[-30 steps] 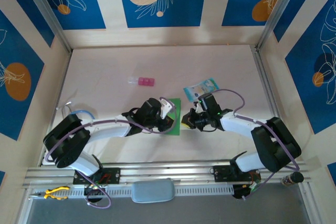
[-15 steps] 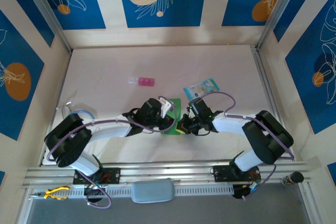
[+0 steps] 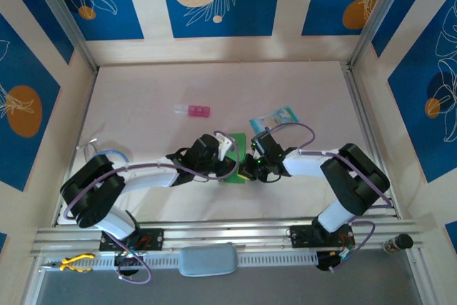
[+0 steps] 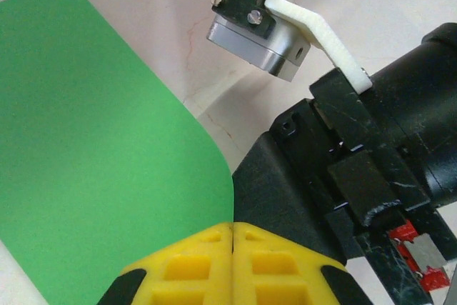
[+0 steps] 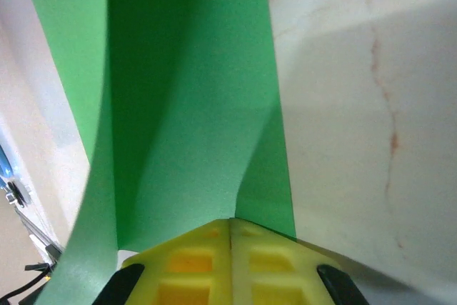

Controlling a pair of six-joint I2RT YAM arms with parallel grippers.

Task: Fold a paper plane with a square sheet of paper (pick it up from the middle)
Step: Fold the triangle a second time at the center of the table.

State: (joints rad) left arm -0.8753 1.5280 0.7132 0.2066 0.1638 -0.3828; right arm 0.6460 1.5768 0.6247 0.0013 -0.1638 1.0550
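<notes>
While both arms meet over the near middle of the table, I judge that the task is at an early stage. The square sheet of paper lies between them, partly lifted and bowed. I see one soft bend in it but no sharp crease, no pointed nose and no centre ridge, so nearly all the folding is left to do.

The left gripper is clenched, and the curved edge of the sheet runs directly into the seam between its fingers, so I take it that it pinches the paper there. The right gripper is also clenched, with the paper rising out of its closed fingertips.

About the materials: the paper is thin, matte and bright green with no print, and it bends in a smooth curve, which tells me it is quite limp. The fingertips are yellow plastic with square hollows moulded in. The table is pale and smooth with fine reddish veins, like marble. The small pink block looks a little translucent, and the pale blue packet is printed.
</notes>
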